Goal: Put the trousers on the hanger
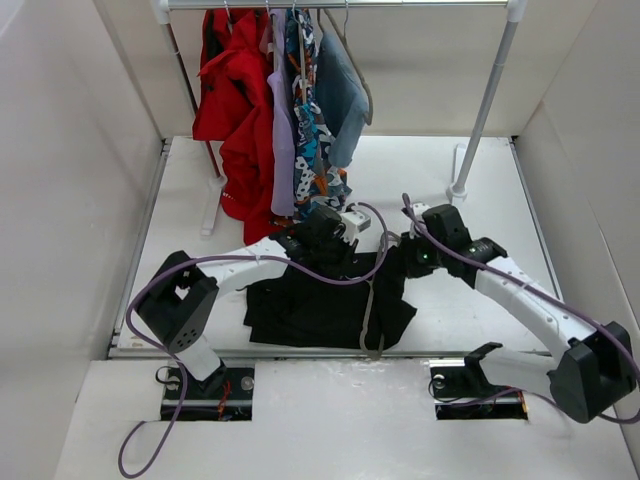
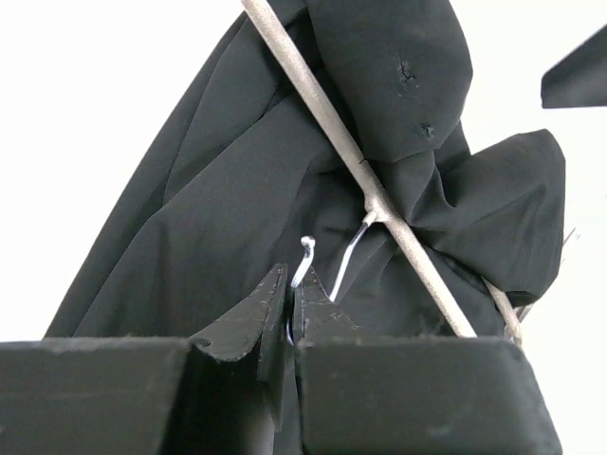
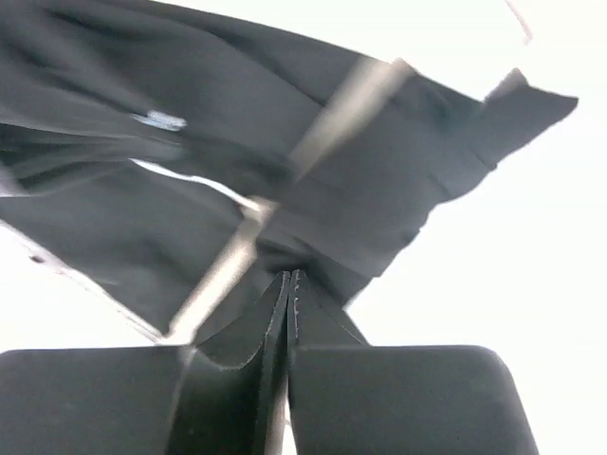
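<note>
On bench centre, trousers lie heaped w/ hanger bar slanting across them. L tool pinched on its wire hook; R tool hovers empty over cloth just beside bar, so fold prob. must cross bar next.

The white table bears crumpled trousers (rack feet behind).

The right claw rises from the bottom edge with its two dark fingers pressed together, tips hovering empty over the trousers. The black fabric spreads across the upper left, rumpled and blurred. A pale bar of the hanger runs diagonally over the cloth, from upper right down to lower left. The bright white counter fills the right side.
</note>
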Controlling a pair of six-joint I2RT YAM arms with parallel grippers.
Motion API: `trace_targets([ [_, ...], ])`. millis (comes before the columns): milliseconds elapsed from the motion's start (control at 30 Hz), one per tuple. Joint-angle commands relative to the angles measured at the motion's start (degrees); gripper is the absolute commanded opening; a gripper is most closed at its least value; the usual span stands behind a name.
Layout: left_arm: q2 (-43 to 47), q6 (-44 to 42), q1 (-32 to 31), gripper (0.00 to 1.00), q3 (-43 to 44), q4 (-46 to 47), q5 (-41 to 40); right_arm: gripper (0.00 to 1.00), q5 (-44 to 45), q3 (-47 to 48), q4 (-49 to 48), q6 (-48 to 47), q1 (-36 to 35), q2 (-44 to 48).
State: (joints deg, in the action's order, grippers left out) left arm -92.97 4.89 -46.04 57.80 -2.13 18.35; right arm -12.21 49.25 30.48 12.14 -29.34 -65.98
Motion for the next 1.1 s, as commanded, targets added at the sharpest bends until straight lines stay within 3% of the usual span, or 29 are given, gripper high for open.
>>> trace_targets([
  [0, 0.8, -0.3, -0.5, 0.00, 0.0, -2.4, -0.4, 0.00, -0.5, -2.2, 2.5, 1.3, 3.7, -1.5],
  [200, 0.8, -0.3, -0.5, 0.00, 1.1, -3.0, -0.9, 0.00, -6.2, -5.8, -1.4, 9.4, 1.7, -8.0],
  [333, 0.8, 0.3, -0.5, 0.00, 3.1, -3.7, -0.9, 0.00, -12.9, -15.2, -20.8, 16.8, -3.9, -6.7],
  [567, -0.9, 3.6, -0.5, 0.00, 7.5, -6.9, 2.5, 0.00, -12.9, -21.0, -33.5, 20.4, -4.6, -13.6],
  [733, -2.7, 8.0, -0.5, 0.00, 10.3, -9.0, 7.5, 0.00, -14.3, -17.9, -36.8, 17.6, -3.8, -23.4],
  [933, -2.7, 9.7, -0.5, 0.00, 10.3, -9.6, 7.2, 0.00, -15.6, -17.4, -36.8, 15.8, -1.4, -24.6],
  [1033, -2.7, 9.7, -0.5, 0.00, 9.8, -9.6, 5.9, 0.12, -15.0, -17.4, -30.0, 16.3, -1.4, -19.7],
  [1067, -2.7, 9.7, -0.5, 0.00, 9.8, -9.6, 5.3, 0.21, -13.8, -16.6, -27.3, 16.3, -1.4, -15.6],
])
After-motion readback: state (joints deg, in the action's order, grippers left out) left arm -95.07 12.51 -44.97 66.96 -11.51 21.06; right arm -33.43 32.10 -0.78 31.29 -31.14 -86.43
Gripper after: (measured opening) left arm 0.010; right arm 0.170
